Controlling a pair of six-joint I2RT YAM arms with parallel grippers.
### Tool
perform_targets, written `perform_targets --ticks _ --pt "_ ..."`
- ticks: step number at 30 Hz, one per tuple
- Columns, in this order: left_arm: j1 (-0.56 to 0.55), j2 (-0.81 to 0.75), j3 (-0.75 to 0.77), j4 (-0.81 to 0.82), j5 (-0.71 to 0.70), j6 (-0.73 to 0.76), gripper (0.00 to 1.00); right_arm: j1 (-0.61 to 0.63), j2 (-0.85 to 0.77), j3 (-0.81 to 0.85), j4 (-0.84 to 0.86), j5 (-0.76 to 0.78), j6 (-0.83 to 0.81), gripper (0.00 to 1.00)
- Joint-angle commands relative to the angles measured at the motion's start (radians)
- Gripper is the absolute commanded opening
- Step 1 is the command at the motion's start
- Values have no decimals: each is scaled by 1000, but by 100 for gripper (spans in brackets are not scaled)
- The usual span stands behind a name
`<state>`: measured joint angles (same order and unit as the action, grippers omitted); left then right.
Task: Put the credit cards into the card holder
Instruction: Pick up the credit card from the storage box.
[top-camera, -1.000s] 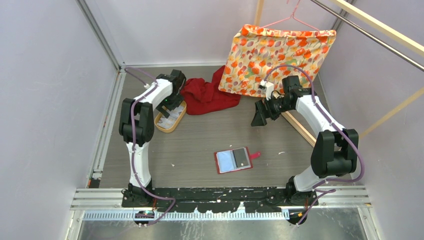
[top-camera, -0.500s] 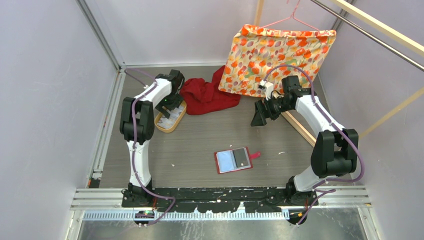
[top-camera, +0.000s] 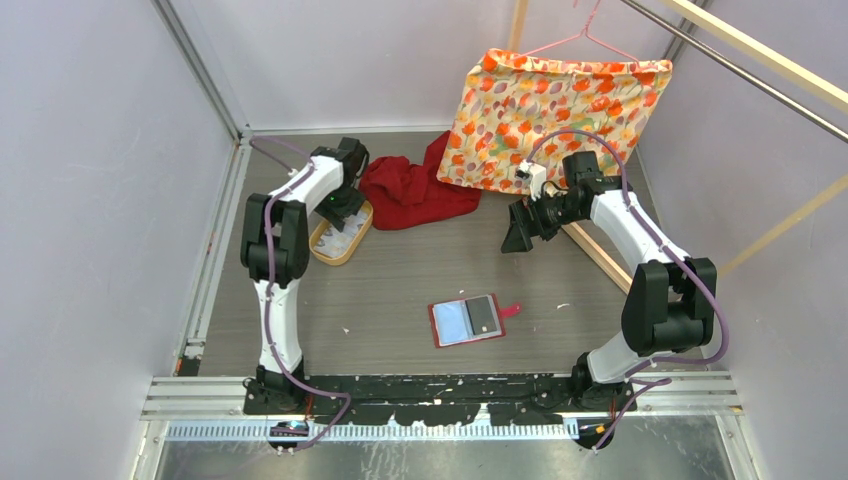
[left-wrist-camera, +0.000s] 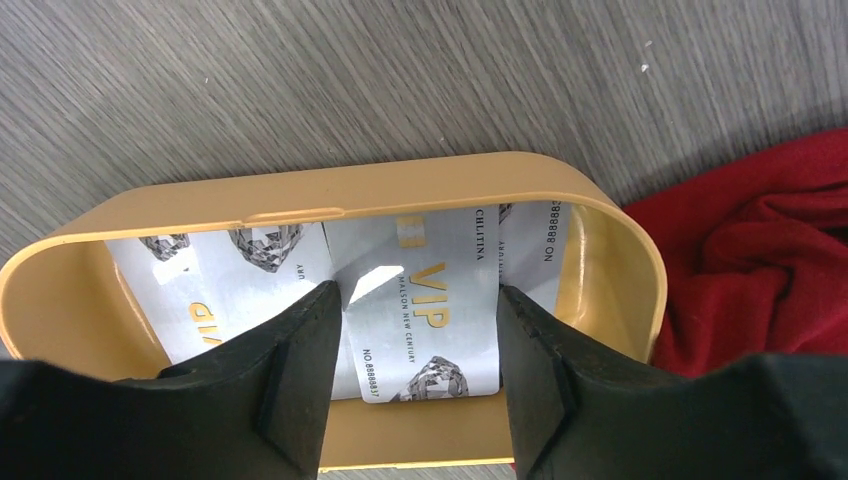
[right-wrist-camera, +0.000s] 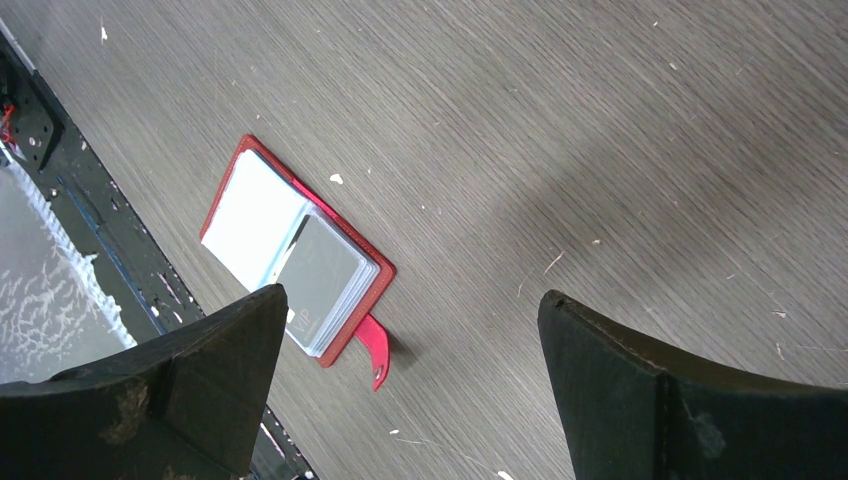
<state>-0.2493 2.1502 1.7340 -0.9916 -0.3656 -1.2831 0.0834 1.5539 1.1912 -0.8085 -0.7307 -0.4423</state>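
Observation:
Several whitish credit cards (left-wrist-camera: 240, 275) lie in a tan oval tray (left-wrist-camera: 300, 200) at the back left. My left gripper (left-wrist-camera: 418, 292) reaches down into the tray (top-camera: 330, 257). Its two fingers press the opposite edges of one silver "VIP" credit card (left-wrist-camera: 430, 330), and it is still closing on that card. The red card holder (top-camera: 466, 320) lies open on the table's near middle, showing a pale pocket and a dark card. In the right wrist view the card holder (right-wrist-camera: 300, 250) lies far below my right gripper (right-wrist-camera: 410, 298), which hangs open and empty.
A crumpled red cloth (top-camera: 415, 190) lies right beside the tray, and it also shows in the left wrist view as red cloth (left-wrist-camera: 760, 260). A floral cloth (top-camera: 555, 105) hangs on a hanger at the back. A wooden strip (top-camera: 600, 255) runs along the right.
My left gripper's jaws have narrowed onto the edges of the VIP card in the tray. The right arm and the card holder have not moved.

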Motion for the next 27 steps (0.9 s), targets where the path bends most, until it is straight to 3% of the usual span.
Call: perform_targets --ticks 1,11,27 --pt "7 -50 -35 26 -23 -13 54 7 -13 7 2 -20 -13 100" --pt "7 -138 -102 67 -29 -9 47 6 -9 7 -2 -25 -15 100" --pt "11 -204 -151 88 -17 8 47 6 -7 5 -5 -36 -18 100"
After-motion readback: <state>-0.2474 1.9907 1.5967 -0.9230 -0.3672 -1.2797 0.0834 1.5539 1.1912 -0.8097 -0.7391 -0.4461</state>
